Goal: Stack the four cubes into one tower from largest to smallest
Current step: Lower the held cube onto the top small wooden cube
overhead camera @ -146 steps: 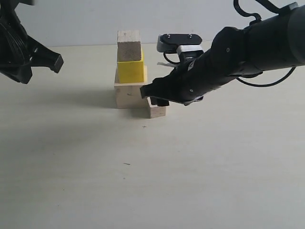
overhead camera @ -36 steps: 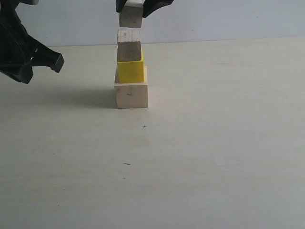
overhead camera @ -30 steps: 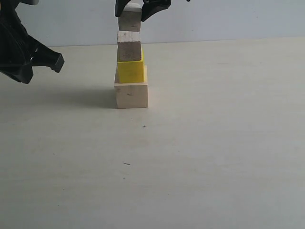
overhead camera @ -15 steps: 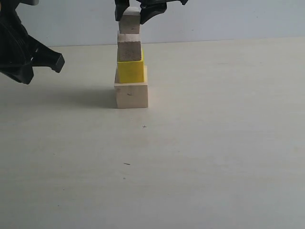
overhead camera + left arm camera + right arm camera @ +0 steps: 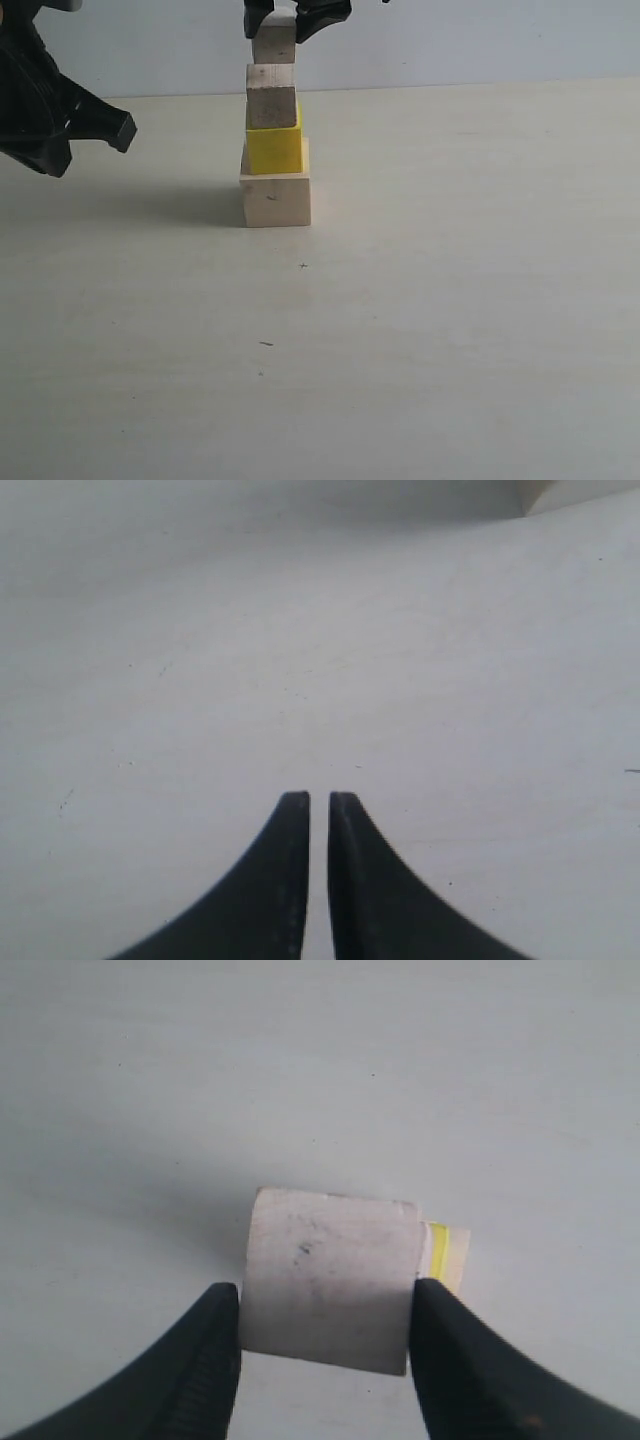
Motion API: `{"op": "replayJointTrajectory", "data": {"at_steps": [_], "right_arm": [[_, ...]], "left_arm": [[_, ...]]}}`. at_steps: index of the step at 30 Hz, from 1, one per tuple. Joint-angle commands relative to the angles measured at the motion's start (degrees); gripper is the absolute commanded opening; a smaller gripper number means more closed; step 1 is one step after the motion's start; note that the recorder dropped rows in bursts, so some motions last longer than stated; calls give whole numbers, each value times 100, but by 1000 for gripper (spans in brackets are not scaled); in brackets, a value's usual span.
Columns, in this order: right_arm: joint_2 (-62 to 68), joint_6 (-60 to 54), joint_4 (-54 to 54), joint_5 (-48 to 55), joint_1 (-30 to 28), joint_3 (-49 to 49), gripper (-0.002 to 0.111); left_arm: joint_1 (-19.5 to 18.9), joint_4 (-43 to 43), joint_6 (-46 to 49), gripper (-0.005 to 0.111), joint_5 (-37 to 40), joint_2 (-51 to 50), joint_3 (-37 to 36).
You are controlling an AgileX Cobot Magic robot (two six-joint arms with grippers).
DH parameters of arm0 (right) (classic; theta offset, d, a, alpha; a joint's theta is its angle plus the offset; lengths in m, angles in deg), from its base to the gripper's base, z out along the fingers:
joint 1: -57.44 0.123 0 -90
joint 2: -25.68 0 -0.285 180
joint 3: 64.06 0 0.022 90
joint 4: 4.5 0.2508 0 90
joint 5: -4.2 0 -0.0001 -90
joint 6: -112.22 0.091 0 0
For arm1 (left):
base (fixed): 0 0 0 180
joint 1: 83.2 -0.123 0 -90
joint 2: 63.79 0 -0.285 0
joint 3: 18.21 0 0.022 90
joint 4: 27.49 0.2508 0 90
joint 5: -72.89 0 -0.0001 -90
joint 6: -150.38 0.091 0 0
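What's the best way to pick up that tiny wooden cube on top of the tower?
Take the smallest cube by two opposite flat side faces, coming straight down from above, as the right hand does. Its sides are parallel and free, while a sideways approach might knock the narrow tower.

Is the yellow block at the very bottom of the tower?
No, the yellow cube sits on top of the big pale wood cube, which rests on the table.

Three pale wood cubes (image 5: 275, 198) (image 5: 272, 97) (image 5: 274, 45), one yellow cube (image 5: 274, 150)
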Motion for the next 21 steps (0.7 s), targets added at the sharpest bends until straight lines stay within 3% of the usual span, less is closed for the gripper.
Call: {"op": "replayJointTrajectory", "data": {"at_steps": [1,21], "right_arm": [[58,-75,-16,-70,7,77,0],[121,-75,-2,14,7,77,0]], "left_arm": [[-6,-48,-52,10,12,56,-21],[-6,-48,-52,10,12,56,-21]]}}
